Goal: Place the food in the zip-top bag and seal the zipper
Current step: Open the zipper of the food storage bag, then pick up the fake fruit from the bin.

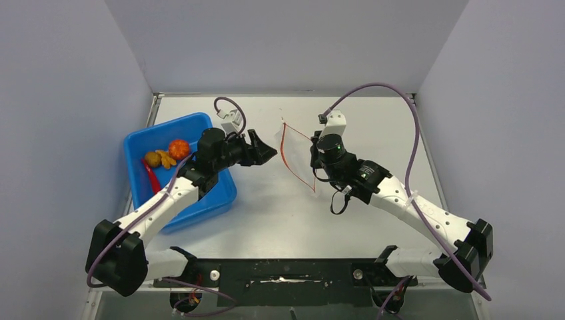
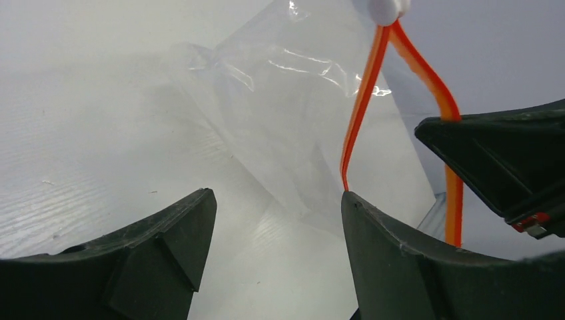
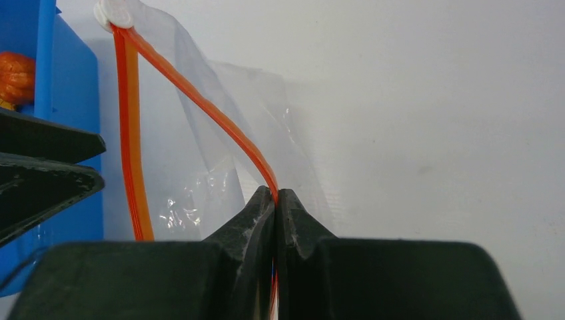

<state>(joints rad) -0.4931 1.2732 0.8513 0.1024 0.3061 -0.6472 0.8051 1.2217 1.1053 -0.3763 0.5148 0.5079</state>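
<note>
Left wrist view. Nearest the lens, the two dark fingers (image 2: 166, 253) of the left hand (image 2: 276, 200) are seen apart, with nothing between them and bare bench (image 2: 86, 153) below. Just beyond, the zip-top bag (image 2: 286, 93) is held up with its mouth parted. The two lips of the zipper (image 2: 363, 100) meet at a white slider (image 2: 386, 8). At the right edge, the right hand (image 2: 433, 133) is seen on one lip.

Right wrist view. The right hand's fingers are pressed together and clamped on that single zipper lip, while the other lip hangs free just beside it. The blue tray (image 3: 70, 100) and the orange fruit (image 3: 14, 73) are cut off at the left edge.

Top view. All the food (image 1: 166, 157), including the red chili (image 1: 152, 177), is seen in the tray, well apart from the bag, and none has been bagged. The left arm (image 1: 166, 200) crosses the tray, and its hand hovers just beside the bag mouth.

Risk, as judged. The mouth is supported by one lip only, so the thin film may sag shut or slip from the pinch. A piece released above it could then be deflected onto the bench. Whether the bag's lower edge rests on the bench cannot be told, as the film is nearly invisible from above.
</note>
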